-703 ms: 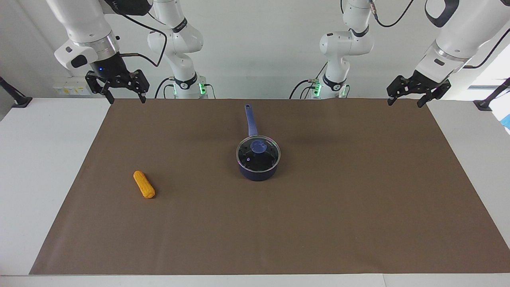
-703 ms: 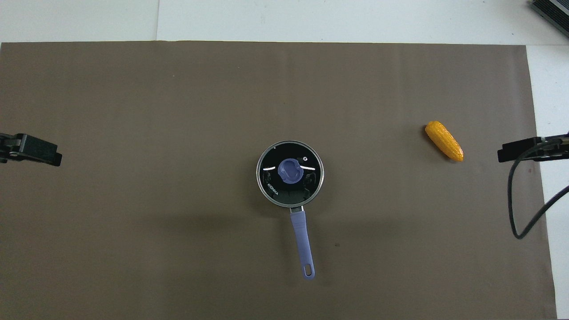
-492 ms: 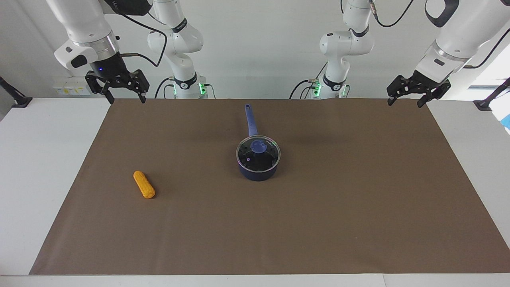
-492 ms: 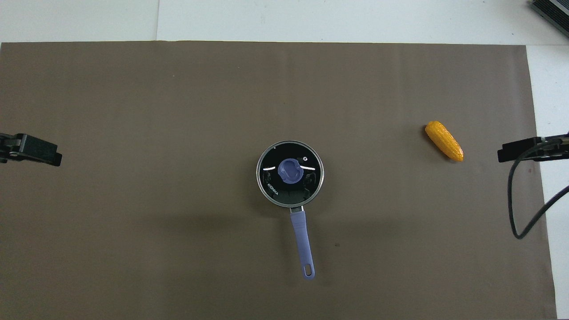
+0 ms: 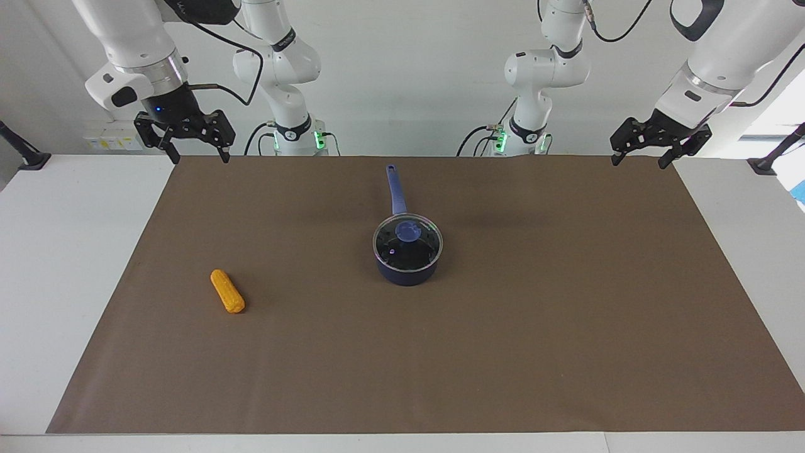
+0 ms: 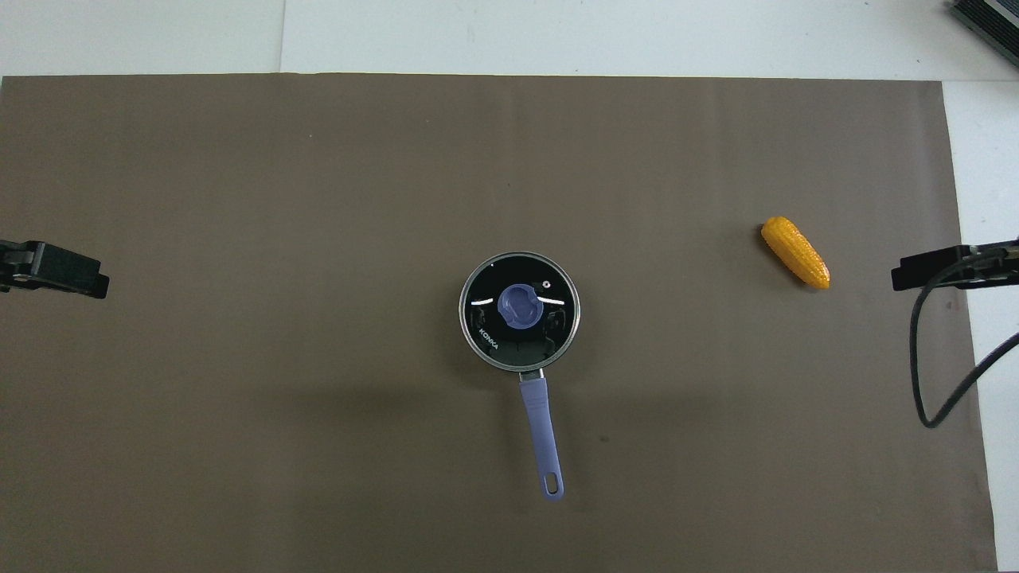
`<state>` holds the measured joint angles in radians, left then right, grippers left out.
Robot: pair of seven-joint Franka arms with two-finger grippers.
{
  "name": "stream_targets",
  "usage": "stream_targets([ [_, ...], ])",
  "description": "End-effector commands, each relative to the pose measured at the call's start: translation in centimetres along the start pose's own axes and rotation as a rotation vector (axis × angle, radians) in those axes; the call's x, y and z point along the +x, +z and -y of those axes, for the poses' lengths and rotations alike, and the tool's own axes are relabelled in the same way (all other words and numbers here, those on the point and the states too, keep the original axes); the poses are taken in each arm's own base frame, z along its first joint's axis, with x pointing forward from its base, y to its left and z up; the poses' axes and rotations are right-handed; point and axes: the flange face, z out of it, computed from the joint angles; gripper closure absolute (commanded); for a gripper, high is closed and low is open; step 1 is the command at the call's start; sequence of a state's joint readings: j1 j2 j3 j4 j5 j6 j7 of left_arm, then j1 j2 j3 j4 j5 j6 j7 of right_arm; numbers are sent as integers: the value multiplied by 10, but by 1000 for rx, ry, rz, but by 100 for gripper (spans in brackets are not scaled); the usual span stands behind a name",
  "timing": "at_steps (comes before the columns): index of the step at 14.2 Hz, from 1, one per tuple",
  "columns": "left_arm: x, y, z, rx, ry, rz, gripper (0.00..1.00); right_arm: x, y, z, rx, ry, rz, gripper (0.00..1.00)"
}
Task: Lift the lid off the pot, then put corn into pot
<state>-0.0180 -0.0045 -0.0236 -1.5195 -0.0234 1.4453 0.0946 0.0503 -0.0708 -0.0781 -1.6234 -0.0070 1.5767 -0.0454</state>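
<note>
The glass lid (image 5: 407, 240) sits shut on the navy pot (image 5: 407, 272), midway between both raised grippers. The yellow corn (image 5: 227, 291) lies flat toward the right gripper (image 5: 195, 148).

From my station I see a white table (image 5: 69, 251) with a large brown mat (image 5: 503, 327) spread over most of it, bare white margins showing at both ends and along the mat's edge farthest from the robots. A plain white wall (image 5: 409, 75) rises next to the mat's edge nearest the robots. A white socket strip (image 5: 112, 143) sits low on that wall toward the right arm's end. Toward the left arm's end, bright daylight comes from a window (image 5: 780, 113). Soft shadows lie across the mat's middle.
</note>
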Motion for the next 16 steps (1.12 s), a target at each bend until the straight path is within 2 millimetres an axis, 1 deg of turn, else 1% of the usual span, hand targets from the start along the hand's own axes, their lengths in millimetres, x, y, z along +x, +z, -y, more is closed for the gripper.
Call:
stream_targets([
  [1, -6, -2, -2, 7, 6, 5, 0, -4, 0, -2, 9, -2, 1, 0],
  [3, -7, -2, -4, 5, 12, 6, 0, -5, -3, -5, 11, -1, 2, 0],
  [4, -7, -2, -11, 6, 29, 5, 0, -7, -4, -11, 8, 2, 11, 0],
  [5, -6, -3, -26, 9, 53, 3, 0, -7, -5, -14, 8, 8, 10, 0],
  [7, -4, 2, -37, 10, 65, 3, 0, -11, -4, -13, 4, 8, 30, 0],
  [8, -4, 6, -45, 12, 77, 11, 0, -11, -5, -14, 2, -7, 21, 0],
  [9, -2, 9, -53, 12, 70, 15, 0, -8, -4, -15, 8, -18, 1, 0],
  [10, 0, 13, -65, 14, 47, 14, 0, -2, 0, -16, 6, -31, -15, 0],
  [11, 2, 21, -81, 16, 31, 9, 0, 2, 13, -15, 6, -54, -3, 0],
  [13, 5, 35, -109, 18, -4, -10, 0, 18, 54, -17, 6, -123, 10, 0],
  [14, 6, 42, -124, 19, -19, -15, 0, 29, 80, -21, 7, -162, 3, 0],
  [15, 8, 46, -136, 18, -33, -24, 0, 37, 94, -31, 5, -195, -9, 0],
  [16, 10, 48, -148, 14, -55, -46, 0, 48, 114, -37, 6, -230, -9, 0],
])
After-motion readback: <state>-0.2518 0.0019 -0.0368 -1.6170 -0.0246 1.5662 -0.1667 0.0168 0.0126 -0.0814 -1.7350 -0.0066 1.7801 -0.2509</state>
